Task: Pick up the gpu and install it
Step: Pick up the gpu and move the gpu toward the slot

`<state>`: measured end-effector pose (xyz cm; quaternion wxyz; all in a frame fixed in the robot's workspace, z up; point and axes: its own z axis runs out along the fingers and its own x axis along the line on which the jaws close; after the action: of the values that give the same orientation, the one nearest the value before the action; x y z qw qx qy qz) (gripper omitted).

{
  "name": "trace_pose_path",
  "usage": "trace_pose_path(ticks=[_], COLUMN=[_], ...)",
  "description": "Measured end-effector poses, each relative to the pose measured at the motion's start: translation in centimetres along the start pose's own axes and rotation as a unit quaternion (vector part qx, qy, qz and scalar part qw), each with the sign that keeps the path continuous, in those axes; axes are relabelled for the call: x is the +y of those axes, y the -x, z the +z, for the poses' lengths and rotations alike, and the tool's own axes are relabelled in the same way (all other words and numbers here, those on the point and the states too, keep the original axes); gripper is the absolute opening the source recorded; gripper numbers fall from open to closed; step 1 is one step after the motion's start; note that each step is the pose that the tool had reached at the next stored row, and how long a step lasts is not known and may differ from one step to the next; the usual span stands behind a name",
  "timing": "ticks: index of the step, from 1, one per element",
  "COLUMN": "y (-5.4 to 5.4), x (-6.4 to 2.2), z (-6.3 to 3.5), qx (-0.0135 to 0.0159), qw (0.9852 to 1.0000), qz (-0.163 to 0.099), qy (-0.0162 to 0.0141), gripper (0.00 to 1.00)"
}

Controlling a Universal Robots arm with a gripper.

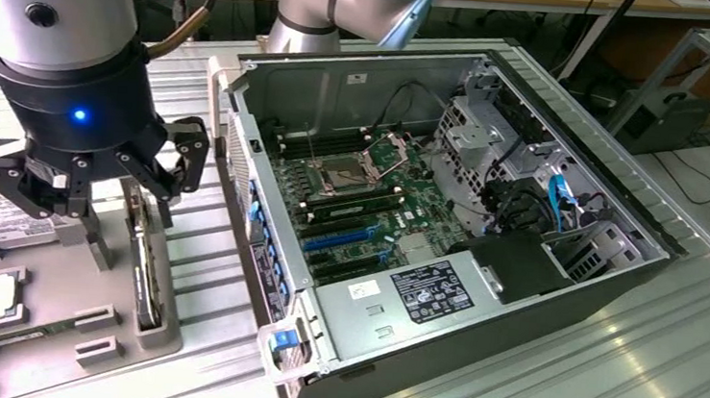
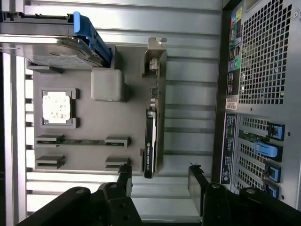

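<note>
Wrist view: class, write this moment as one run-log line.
gripper: open, empty | nearest: thin dark gpu card, silver bracket, on edge in grey tray | installed: no

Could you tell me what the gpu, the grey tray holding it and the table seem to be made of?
The gpu: a dark matte cover, probably plastic, with bare silvery metal at one end. The tray: even matte grey without glare, likely moulded or printed plastic. The table: ribbed, pale and brushed with soft reflections, likely aluminium.
</note>
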<state>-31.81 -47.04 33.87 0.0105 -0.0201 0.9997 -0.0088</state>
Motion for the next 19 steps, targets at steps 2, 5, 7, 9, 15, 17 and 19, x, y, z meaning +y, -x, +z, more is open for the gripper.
trace_pose_path(ticks=[2, 5, 7, 9, 15, 17, 19], y=[0.0, 0.0, 0.0, 0.0, 0.0, 0.0, 0.0], x=[0.04, 0.06, 0.05, 0.06, 0.17, 0.44, 0.6], z=[0.38, 0.72, 0.9, 1.04, 1.71, 1.97, 2.26], qx=[0.0001, 0.0016, 0.0017, 0.0013, 0.0011, 0.0011, 0.0011], qw=[1.0, 1.0, 1.0, 1.0, 0.9999, 0.9999, 0.9999], qz=[0.0, 0.0, 0.0, 0.0, 0.0, 0.0, 0.0], qy=[-0.0004, -0.0004, 0.0018, 0.0078, 0.0149, 0.0149, 0.015], gripper=[0.6, 0.6, 0.6, 0.6, 0.6, 0.6, 0.6])
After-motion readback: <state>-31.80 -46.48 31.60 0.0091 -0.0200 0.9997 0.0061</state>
